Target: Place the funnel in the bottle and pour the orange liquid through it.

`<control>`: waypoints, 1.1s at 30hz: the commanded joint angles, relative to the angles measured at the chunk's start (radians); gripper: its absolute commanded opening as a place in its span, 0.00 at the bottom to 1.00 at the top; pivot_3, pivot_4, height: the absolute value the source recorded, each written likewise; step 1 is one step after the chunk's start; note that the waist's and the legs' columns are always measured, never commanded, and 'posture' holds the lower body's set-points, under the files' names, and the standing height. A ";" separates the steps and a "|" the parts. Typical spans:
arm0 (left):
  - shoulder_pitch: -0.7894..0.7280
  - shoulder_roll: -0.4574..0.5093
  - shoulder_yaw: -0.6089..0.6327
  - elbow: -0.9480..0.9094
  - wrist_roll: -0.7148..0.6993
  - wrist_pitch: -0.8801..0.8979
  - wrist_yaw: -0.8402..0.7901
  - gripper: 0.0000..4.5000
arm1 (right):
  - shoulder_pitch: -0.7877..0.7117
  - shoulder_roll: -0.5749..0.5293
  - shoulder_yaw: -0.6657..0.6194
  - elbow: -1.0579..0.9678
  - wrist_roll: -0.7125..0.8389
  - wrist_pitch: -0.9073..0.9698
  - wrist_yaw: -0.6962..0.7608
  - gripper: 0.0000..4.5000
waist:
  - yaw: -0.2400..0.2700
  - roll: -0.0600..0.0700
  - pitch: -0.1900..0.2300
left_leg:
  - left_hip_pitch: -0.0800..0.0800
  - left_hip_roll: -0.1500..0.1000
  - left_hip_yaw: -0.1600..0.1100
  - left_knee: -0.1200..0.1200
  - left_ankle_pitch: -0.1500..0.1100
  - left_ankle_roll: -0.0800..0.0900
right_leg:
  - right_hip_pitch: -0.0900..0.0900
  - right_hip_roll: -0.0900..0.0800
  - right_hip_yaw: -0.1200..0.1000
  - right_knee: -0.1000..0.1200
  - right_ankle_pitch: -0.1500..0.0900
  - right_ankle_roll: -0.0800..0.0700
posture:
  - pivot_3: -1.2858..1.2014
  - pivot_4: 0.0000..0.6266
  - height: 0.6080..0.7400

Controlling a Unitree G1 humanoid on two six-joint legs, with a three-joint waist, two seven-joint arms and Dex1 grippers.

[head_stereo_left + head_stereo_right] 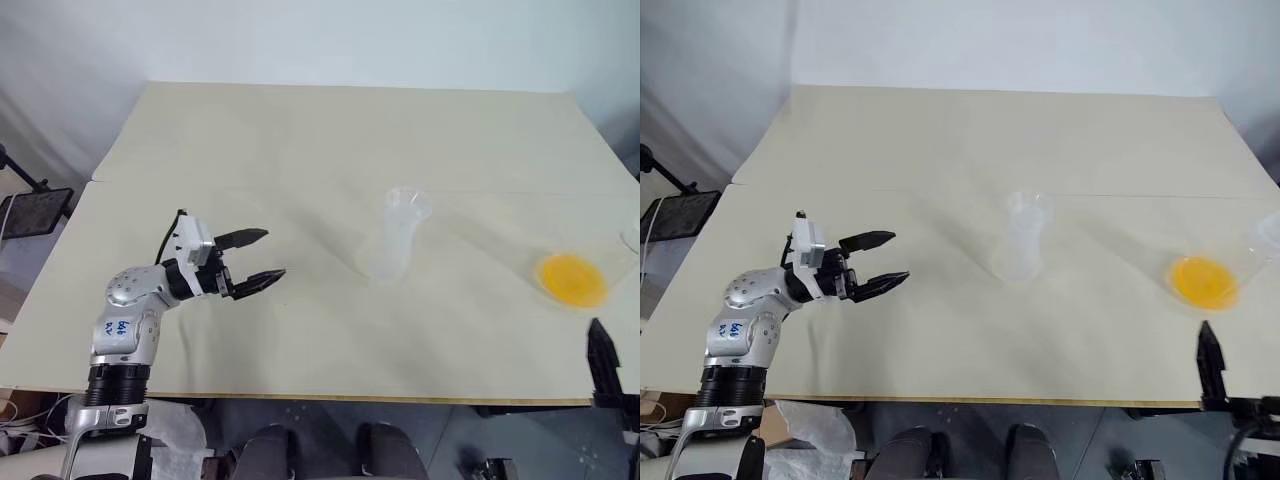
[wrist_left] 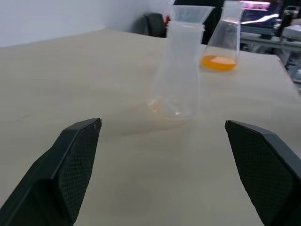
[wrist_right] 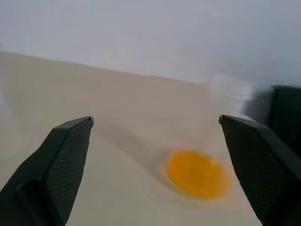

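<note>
Right of the upright bottle [image 1: 395, 243], funnel [image 2: 192, 12] seated in its neck, the orange liquid [image 1: 571, 279] lies nearer the right gripper [image 3: 155, 127]; both grippers gape wide, left gripper [image 1: 262, 256] empty.

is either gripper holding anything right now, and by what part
Nothing is held. The left gripper and the right gripper are both open and empty, apart from the bottle and the orange liquid.

Robot test space of a laboratory or workshop kind. A plain beige tabletop [image 1: 330, 140] stood against bare pale walls. Beyond the left tool [image 2: 164, 160], past the tabletop's far edge, the left wrist view showed cluttered benches with equipment [image 2: 277, 28] and a dark chair [image 2: 155, 23]. A tripod foot [image 1: 25, 175] stood on the floor beside the tabletop.
</note>
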 commanded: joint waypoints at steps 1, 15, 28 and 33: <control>0.032 0.021 -0.029 -0.055 -0.018 -0.010 -0.047 0.99 | 0.008 0.028 -0.052 0.051 0.029 -0.055 -0.027 1.00 | -0.009 0.002 -0.001 | 0.000 0.000 0.000 -0.001 0.000 0.000 | 0.000 0.000 0.001 0.000 0.000 0.000 | 0.52 0.24 1.00; 0.108 0.024 -0.014 -0.143 -0.056 0.026 0.005 0.99 | -0.314 -0.335 -0.114 0.208 0.169 0.364 -0.247 1.00 | -0.011 0.004 -0.002 | -0.001 0.000 0.000 0.000 0.000 0.000 | -0.001 -0.002 0.006 0.000 0.000 -0.001 | 0.52 0.24 1.00; 0.146 0.006 -0.011 -0.194 -0.062 0.011 0.065 0.99 | -0.527 -0.525 -0.085 0.415 0.157 0.558 -0.190 1.00 | -0.012 0.004 -0.002 | -0.001 0.000 0.002 0.000 0.000 0.001 | -0.001 -0.001 0.002 -0.001 0.000 -0.001 | 0.52 0.24 1.00; 0.175 0.003 -0.018 -0.239 -0.084 0.022 0.061 0.99 | -0.605 -0.536 -0.058 0.486 0.118 0.547 -0.161 1.00 | -0.013 0.004 -0.002 | -0.001 0.000 0.003 0.000 0.000 0.001 | -0.001 -0.001 0.002 -0.001 0.000 -0.001 | 0.52 0.24 1.00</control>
